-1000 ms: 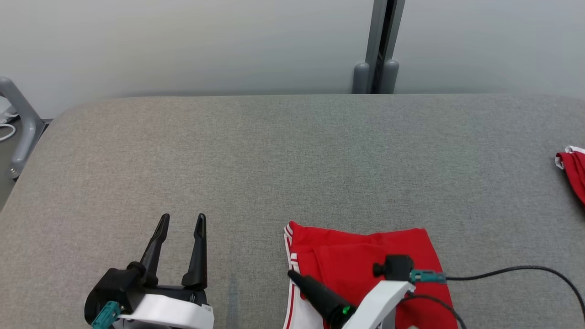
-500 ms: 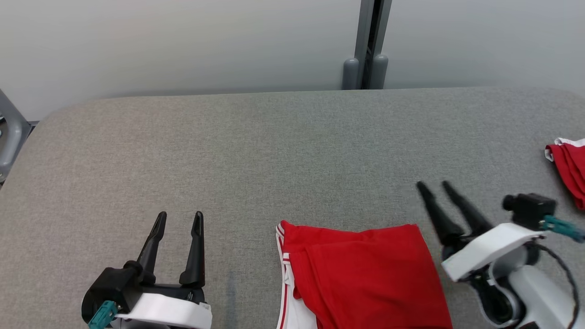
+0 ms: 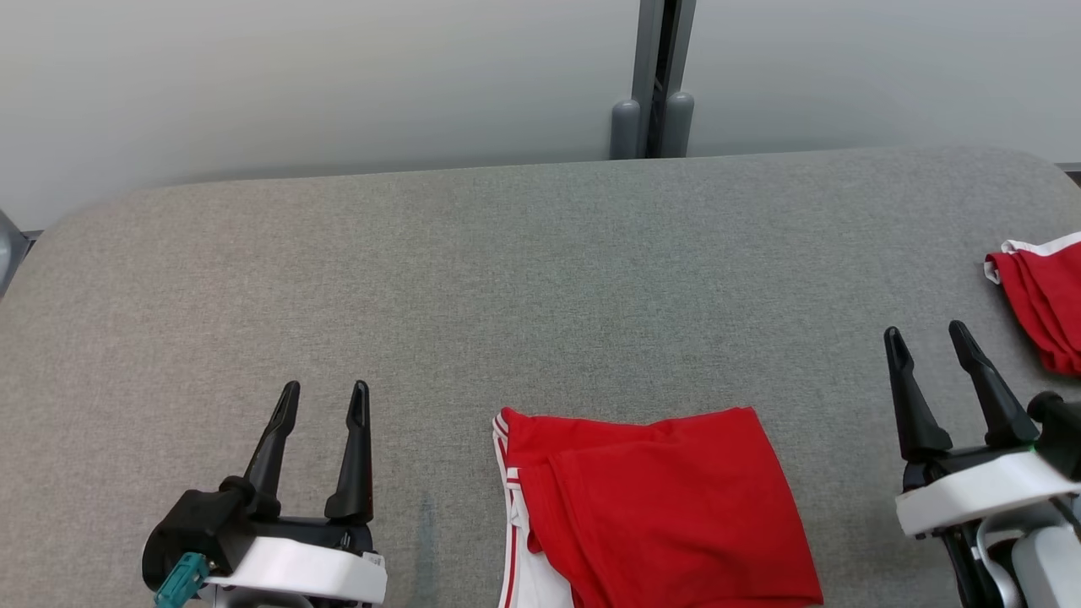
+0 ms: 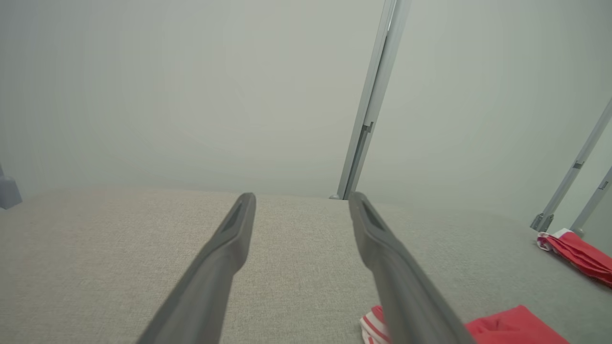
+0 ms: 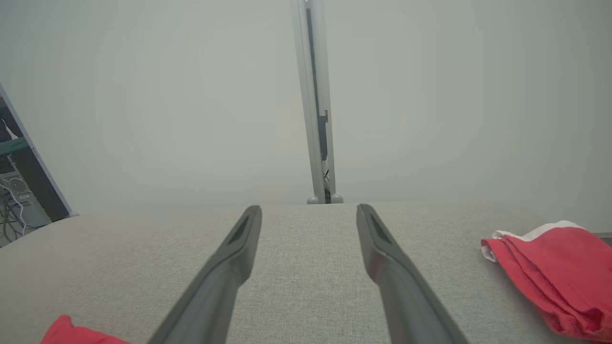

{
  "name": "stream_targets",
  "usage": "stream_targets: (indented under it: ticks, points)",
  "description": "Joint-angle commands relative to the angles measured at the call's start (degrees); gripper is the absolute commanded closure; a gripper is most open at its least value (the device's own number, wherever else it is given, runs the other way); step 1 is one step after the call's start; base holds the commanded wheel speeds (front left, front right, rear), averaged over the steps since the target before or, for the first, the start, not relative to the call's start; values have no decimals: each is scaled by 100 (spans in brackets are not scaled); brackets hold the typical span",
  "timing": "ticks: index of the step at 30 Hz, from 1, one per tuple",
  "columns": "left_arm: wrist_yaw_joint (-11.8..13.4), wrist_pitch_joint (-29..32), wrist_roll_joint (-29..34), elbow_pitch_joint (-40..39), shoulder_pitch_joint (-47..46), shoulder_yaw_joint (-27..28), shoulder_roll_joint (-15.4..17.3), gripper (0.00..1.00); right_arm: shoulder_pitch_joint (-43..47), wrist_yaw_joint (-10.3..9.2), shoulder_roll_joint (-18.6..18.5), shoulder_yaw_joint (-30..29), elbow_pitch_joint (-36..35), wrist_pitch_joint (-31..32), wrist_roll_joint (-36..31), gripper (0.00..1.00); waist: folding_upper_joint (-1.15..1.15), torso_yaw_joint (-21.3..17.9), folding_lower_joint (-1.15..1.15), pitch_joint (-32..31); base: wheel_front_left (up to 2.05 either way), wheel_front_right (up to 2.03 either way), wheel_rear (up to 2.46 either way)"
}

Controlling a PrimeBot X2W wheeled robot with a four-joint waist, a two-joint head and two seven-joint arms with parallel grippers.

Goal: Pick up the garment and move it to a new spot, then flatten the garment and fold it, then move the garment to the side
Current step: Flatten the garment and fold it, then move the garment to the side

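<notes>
The left pincer [image 3: 325,387] hovered over the grey surface [image 3: 540,270] with its fingers spread wide and nothing between them. To its right, apart from it and lying flat, was the red garment [image 3: 667,507] with white trim, doubled over in neat layers and running out of the head view at the bottom. Further right, clear of the garment, the right pincer [image 3: 924,329] was likewise wide and empty, fingers pointing away from the robot. Near its right side, not touching, lay a second red piece [image 3: 1043,295], bunched in folds by the surface's right end. Judging from this, the pick-up, the flattening and the fold looked done, since the garment lay squared off and neither pincer had hold of it. What appeared left was the carry to the side, for which a pincer would need to move in and take it. Left of the left pincer the surface was bare out to its rounded corner. Ahead of both pincers it was bare to the far edge under the wall and the post [image 3: 652,76]. The tight part was on the right, where the second piece took up the ground beside the right pincer, close to the edge. A drop there would call for care not to overlap it or overhang.
</notes>
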Motion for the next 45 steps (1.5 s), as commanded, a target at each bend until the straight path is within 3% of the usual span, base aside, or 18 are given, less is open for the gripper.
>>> stream_targets:
  ticks: [1, 6, 14, 45]
  points:
    - [-24, -20, 12, -30, -67, 26, 21, 0, 112, -1, 93, -126, -90, -54, -111, 0, 0, -15, 0, 4, 0, 0, 0]
    - [-33, -20, 53, -63, -37, 49, 21, 0, 477, -1, 515, -617, -541, -50, -686, 0, 0, -58, 0, 2, 0, 0, 0]
    - [30, -20, 112, -174, 123, 105, 21, 0, 747, -1, 729, -748, -755, -52, -1084, 0, 0, -55, 0, -50, 0, 0, 0]
    - [66, -20, 82, -154, 235, 63, 21, 0, 852, -1, 741, -692, -735, -53, -1197, 0, 0, 48, 0, -128, 0, 0, 0]
